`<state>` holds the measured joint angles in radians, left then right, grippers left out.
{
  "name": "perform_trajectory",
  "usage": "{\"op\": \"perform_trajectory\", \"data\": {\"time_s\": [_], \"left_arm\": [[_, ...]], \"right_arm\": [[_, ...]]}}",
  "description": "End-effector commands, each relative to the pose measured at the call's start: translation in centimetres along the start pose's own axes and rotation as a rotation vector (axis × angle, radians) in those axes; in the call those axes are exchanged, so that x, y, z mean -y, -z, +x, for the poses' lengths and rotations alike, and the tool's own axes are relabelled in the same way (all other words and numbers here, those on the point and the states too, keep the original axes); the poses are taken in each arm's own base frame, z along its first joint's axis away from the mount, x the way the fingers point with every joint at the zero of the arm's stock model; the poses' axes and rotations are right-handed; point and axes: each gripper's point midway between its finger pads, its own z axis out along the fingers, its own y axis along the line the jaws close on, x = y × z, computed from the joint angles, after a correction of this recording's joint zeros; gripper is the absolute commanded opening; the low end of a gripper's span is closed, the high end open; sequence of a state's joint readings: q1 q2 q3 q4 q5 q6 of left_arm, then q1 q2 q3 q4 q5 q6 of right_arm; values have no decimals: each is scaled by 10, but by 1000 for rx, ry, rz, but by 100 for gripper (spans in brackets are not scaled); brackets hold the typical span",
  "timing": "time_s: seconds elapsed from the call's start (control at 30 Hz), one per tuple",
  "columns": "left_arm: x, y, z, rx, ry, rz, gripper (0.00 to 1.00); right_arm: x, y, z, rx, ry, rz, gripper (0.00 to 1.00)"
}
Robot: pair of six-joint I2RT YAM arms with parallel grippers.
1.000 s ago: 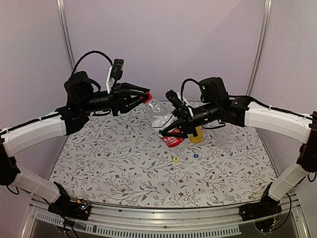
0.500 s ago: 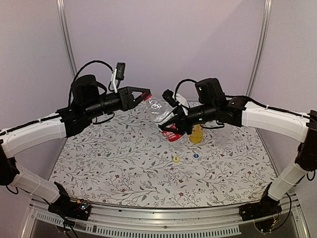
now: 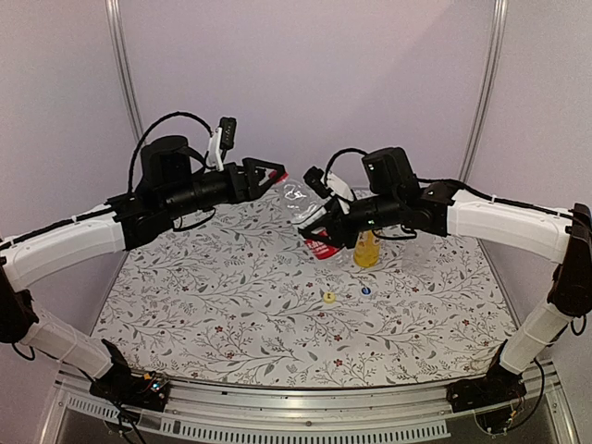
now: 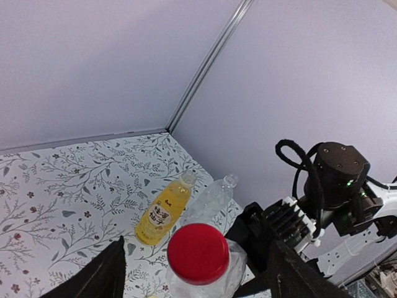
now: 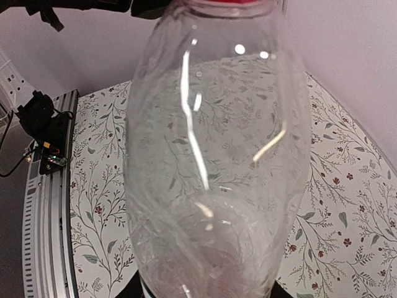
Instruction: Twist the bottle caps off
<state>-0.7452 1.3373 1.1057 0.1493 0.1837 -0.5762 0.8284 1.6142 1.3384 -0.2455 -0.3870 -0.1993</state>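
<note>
- Red cap (image 4: 198, 253) is seen seated on the neck of the labelled bottle (image 5: 211, 155), which is held raised above the bench (image 3: 213, 305).
- Left end effector (image 3: 274, 172) is spread apart, with one finger either side of the cap and neither touching it.
- Right end effector (image 3: 319, 235) is clamped on the labelled bottle's body.
- Yellow cap (image 3: 328, 297) and blue cap (image 3: 365, 290) are laid on the bench, near the yellow bottle (image 4: 162, 208) and the clear unlabelled bottle (image 4: 212, 197).

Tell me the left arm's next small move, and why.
Probably close the left gripper on the red cap and twist. Its fingers stand apart on either side of the cap, which sits on the clear bottle that the right gripper grips.
</note>
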Motion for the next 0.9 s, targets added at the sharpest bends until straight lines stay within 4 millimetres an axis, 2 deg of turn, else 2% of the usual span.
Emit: {"op": "perform_trajectory", "data": {"time_s": [0.0, 0.1, 0.3, 0.5, 0.67, 0.87], "left_arm": [[19, 15, -18, 38, -118, 66, 86], [30, 28, -19, 38, -186, 150, 98], [63, 55, -15, 15, -338, 378, 99], [88, 68, 0, -38, -419, 576, 96], [95, 68, -2, -28, -444, 637, 91], [102, 62, 5, -82, -403, 733, 76]], "right_arm": [[-25, 9, -9, 54, 38, -132, 31], [-46, 17, -11, 87, 63, -246, 33], [-73, 30, -13, 119, 78, -397, 33], [-93, 43, -20, 154, 94, -524, 34], [-102, 51, -24, 171, 99, -580, 35], [-106, 54, -27, 182, 107, -604, 37]]}}
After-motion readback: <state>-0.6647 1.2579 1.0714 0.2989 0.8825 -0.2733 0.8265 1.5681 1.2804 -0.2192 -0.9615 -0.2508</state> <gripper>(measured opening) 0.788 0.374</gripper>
